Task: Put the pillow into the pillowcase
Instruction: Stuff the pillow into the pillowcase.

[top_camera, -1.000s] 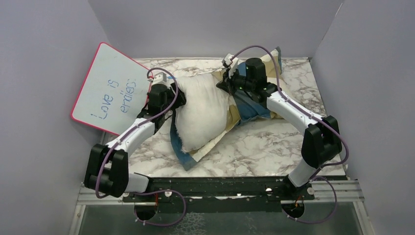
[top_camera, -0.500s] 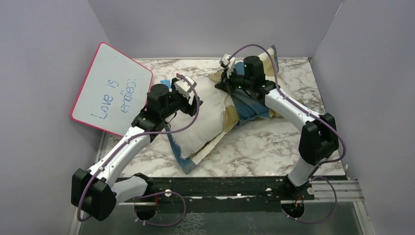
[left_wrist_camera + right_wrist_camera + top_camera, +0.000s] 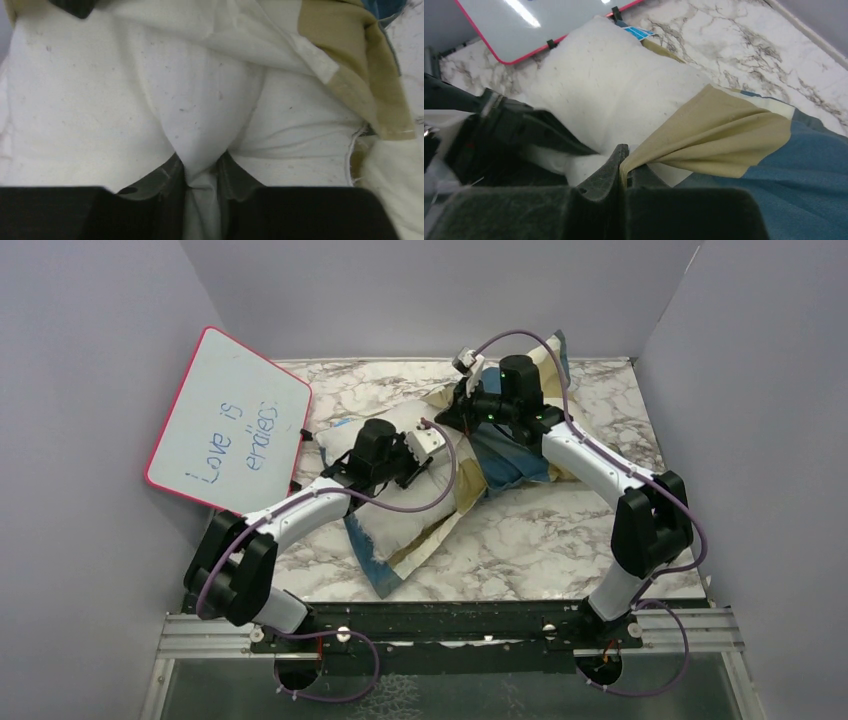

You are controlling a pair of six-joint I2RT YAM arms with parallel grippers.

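Evidently the pillow [image 3: 398,522] is being handled on the tabletop [image 3: 570,540], lying across its middle with the pillowcase [image 3: 505,455] bunched along its right side and partly spread beneath it. A tan edge of the pillowcase's mouth is being held up off the pillow by the right jaws, which are clenched tight on it. A fold of the pillow's white fabric is being pinched between the left jaws. The insertion is judged to be under way but well short of half done. Most of the pillow, including the corner with the blue tag [image 3: 640,33], is being left bare and is yet to be worked inside.
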